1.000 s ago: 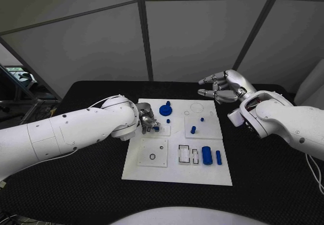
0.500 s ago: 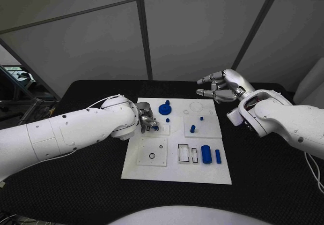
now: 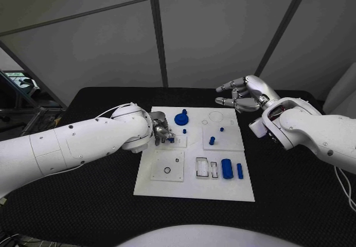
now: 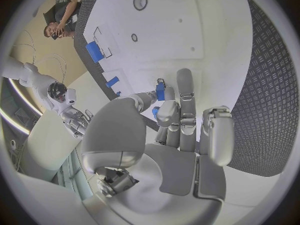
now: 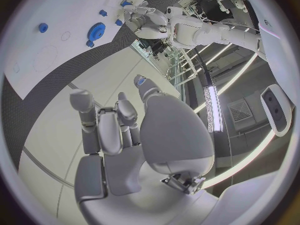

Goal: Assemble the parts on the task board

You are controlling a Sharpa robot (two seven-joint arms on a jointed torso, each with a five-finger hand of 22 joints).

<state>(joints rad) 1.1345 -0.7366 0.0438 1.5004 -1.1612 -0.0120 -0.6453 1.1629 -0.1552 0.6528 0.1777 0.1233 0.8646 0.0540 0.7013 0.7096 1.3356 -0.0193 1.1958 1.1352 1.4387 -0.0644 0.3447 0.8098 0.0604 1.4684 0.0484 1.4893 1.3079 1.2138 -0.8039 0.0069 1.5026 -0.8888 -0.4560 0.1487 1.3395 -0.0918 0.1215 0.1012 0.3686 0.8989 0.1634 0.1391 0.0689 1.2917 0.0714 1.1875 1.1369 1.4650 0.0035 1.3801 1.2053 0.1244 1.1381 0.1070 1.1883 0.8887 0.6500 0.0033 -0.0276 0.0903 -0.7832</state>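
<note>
Your left hand (image 3: 163, 135) sat low over the task board (image 3: 194, 191), at its left edge just beside the blue gear (image 3: 181, 121), fingers pinched on a small blue part (image 4: 160, 92) — the left wrist view showed it between the fingertips. Your right hand (image 3: 243, 95) hung beyond the board's far right corner, well apart from it, fingers loosely curled around nothing. The risk, as I judged it — the pinch looked slight, so a tilted part could have jammed in its socket or slipped onto the black surface (image 3: 297, 175).
</note>
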